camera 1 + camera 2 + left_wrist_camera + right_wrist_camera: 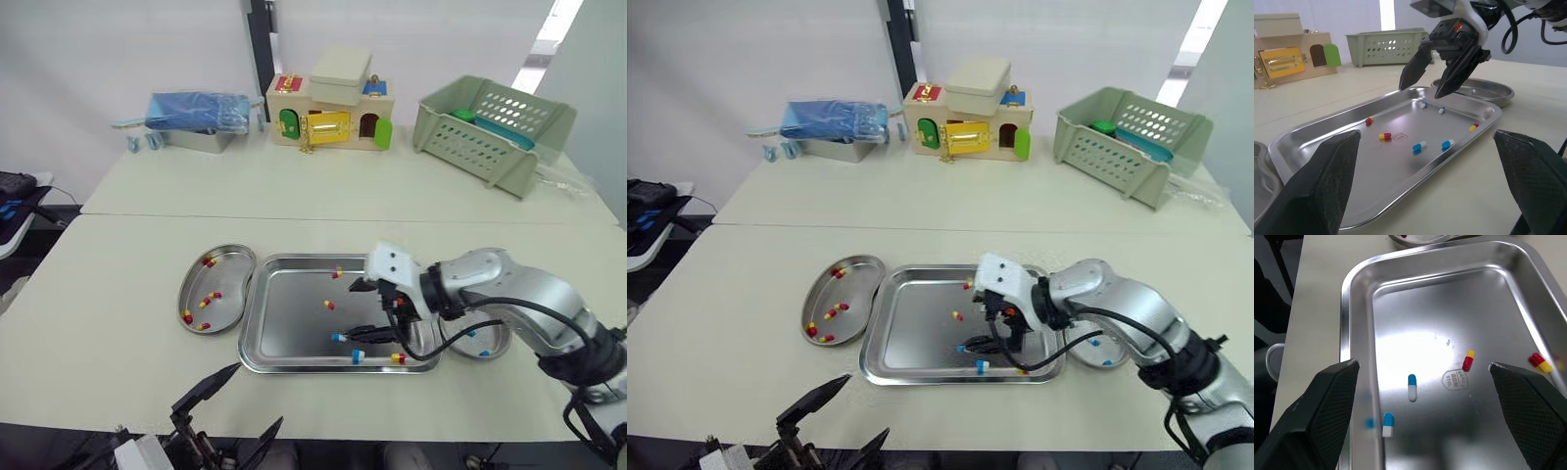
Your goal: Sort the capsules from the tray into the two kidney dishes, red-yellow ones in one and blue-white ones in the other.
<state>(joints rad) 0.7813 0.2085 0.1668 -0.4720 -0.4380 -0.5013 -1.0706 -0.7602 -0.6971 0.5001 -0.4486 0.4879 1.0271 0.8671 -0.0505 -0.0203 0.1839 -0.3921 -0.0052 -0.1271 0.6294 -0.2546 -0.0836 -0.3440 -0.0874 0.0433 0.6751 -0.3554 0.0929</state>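
Two fingers of the right gripper (362, 311) are standing spread and empty, hovering just above a blue-white capsule (338, 337) lying in the tray (257, 323). The capsule is judged light, smooth and prone to rolling on steel, so pinching across its middle is advised. The left gripper (257, 397) is waiting, spread wide, over the table (118, 323) near its front edge.

We see two cream tables (108, 343) pushed edge to edge before a white wall (98, 49). A dark post (261, 39) rises behind them, and daylight comes through a window (551, 34) at far right.
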